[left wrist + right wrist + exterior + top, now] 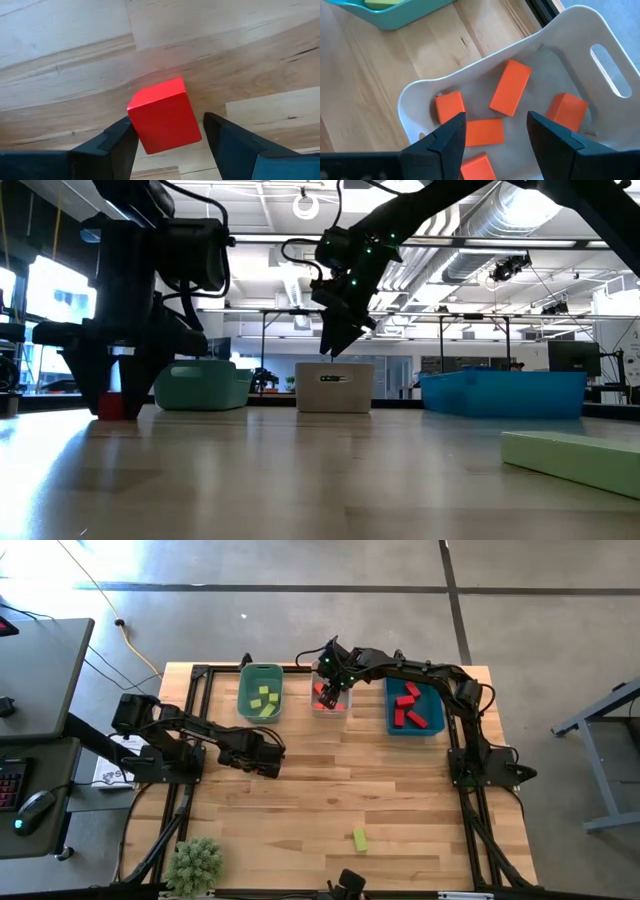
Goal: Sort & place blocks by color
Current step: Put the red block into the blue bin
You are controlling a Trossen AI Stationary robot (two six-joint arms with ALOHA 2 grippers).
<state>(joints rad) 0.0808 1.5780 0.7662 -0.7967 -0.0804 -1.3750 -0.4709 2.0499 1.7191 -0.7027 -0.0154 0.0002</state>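
Observation:
A red cube (164, 115) sits flat on the wooden table between the open fingers of my left gripper (167, 137), which reaches down at the table's left-middle (270, 755). The cube also shows low under that gripper (112, 405). My right gripper (495, 135) hangs open and empty over the white bin (330, 700), which holds several orange blocks (510, 87). Yellow-green blocks (263, 700) lie in the green bin (245, 690). Deep red blocks (408, 707) lie in the blue bin (437, 725). One yellow-green block (360, 838) lies alone on the table near its near edge. My left gripper comes at the red cube from above, a finger on each side of it. One finger (120, 142) stands right against the cube's side (137, 125), and I cannot tell whether it touches. The other finger (227, 140) stands clear of the cube, which rests on the table.
The three bins stand in a row along the far edge, seen from table height as green bin (200, 388), white bin (334, 387) and blue bin (500, 393). A small potted plant (195, 862) sits at the near left corner. Bare wood lies across the table's middle.

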